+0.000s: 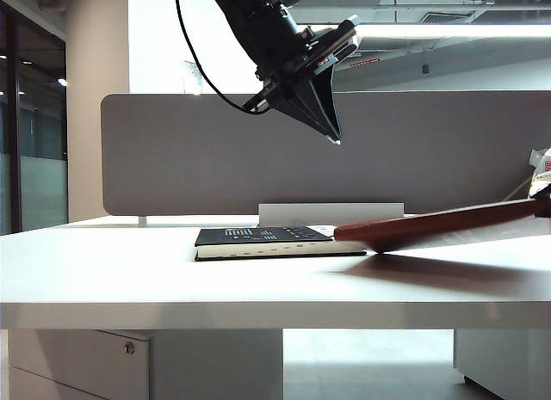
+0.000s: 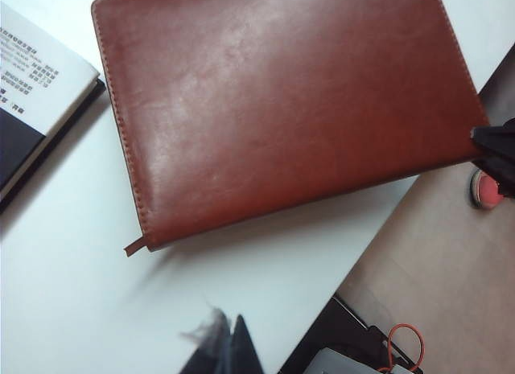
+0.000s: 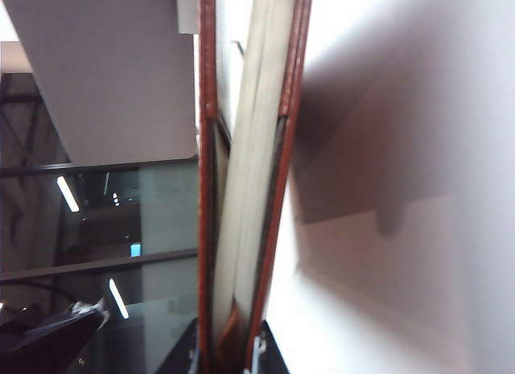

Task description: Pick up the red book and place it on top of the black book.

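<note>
1. Red book (image 1: pixel 439 224) is tilted: its near end rests by the black book (image 1: pixel 263 242) on the table (image 1: pixel 129 271), its far end is raised at the right edge, where I judge my right gripper (image 3: pixel 228 354) lifts it.
2. Right gripper pinches the red book's edge, covers either side.
3. Left gripper (image 1: pixel 331 135) hangs above the black book, holding nothing; fingertips look close together.
4. Black book's cover bears small white print I cannot read.

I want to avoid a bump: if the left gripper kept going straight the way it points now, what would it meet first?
Probably the red book: the left gripper hangs above, pointing down, and its wrist view looks right onto the cover. Depth is unclear.
</note>
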`<action>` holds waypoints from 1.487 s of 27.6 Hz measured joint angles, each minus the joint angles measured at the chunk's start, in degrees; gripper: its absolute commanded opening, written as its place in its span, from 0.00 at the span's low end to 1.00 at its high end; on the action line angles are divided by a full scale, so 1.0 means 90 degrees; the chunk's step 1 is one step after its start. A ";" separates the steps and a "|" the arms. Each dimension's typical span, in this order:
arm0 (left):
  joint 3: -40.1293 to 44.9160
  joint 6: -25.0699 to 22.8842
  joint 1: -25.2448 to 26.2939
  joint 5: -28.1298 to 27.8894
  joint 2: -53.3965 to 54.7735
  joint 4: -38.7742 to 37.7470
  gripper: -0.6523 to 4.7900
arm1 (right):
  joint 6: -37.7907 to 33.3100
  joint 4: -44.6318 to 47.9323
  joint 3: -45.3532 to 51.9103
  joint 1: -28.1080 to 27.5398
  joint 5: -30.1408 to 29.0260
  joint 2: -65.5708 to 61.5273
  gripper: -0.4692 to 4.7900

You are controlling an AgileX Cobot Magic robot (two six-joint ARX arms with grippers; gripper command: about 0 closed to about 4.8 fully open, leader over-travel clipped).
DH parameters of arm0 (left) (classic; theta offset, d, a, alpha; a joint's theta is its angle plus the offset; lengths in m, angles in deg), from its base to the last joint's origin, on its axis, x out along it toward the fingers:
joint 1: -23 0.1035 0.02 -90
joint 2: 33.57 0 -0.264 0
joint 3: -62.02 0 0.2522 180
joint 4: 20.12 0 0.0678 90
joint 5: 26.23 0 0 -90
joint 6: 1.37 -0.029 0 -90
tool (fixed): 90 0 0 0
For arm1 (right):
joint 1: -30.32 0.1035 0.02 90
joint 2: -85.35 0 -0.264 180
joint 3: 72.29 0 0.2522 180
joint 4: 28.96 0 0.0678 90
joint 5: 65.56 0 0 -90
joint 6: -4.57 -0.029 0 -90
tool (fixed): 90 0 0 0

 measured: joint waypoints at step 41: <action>0.0000 -0.0408 0.1069 0.0163 0.0000 -0.1137 0.11 | -0.0792 0.1494 -0.1605 0.2560 0.0403 -0.0036 0.08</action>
